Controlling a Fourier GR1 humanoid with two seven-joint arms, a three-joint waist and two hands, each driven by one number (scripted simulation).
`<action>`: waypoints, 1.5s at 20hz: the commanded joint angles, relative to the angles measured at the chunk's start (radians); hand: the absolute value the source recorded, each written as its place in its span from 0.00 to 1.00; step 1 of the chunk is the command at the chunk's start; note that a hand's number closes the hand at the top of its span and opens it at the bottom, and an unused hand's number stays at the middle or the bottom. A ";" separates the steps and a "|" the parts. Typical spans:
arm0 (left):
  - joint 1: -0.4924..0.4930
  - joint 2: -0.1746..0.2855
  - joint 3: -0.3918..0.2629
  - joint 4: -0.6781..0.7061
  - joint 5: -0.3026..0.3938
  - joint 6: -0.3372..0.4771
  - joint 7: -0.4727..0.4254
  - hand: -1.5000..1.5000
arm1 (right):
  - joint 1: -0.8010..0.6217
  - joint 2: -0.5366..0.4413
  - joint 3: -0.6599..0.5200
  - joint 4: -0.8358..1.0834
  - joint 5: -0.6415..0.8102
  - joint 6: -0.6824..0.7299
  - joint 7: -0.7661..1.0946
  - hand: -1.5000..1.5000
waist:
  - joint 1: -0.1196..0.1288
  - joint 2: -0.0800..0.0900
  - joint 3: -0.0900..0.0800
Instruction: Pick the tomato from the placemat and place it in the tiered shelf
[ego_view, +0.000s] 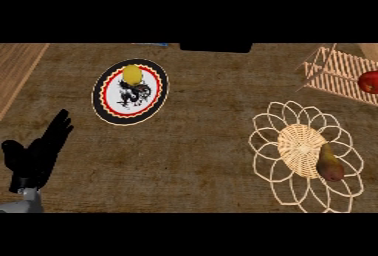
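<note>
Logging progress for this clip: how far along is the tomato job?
Looks done: the tomato sits in the tiered shelf. In hand: nothing; the left robot hand rests open, the right robot hand is out of view. Left: nothing visible; the placemat holds only a pear-like fruit.

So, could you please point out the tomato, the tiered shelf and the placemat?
tomato (370, 82), head view, middle of its visible red skin.
tiered shelf (336, 71), head view, on its wooden slats.
placemat (299, 142), head view, on its bare woven centre.
</note>
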 joint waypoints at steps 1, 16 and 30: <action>0.005 0.016 0.011 -0.033 0.015 -0.015 0.029 0.50 | -0.017 -0.003 -0.018 0.054 -0.001 -0.031 -0.048 0.00 | 0.007 0.001 0.001; -0.004 0.012 0.024 0.002 -0.002 -0.012 0.013 0.50 | -0.053 -0.120 -0.247 0.184 -0.240 0.303 -0.015 0.00 | -0.024 -0.004 0.001; 0.011 0.002 0.039 -0.021 0.008 -0.001 0.031 0.50 | 0.121 -0.467 -0.394 0.238 -0.378 0.502 0.065 0.00 | -0.060 -0.005 0.005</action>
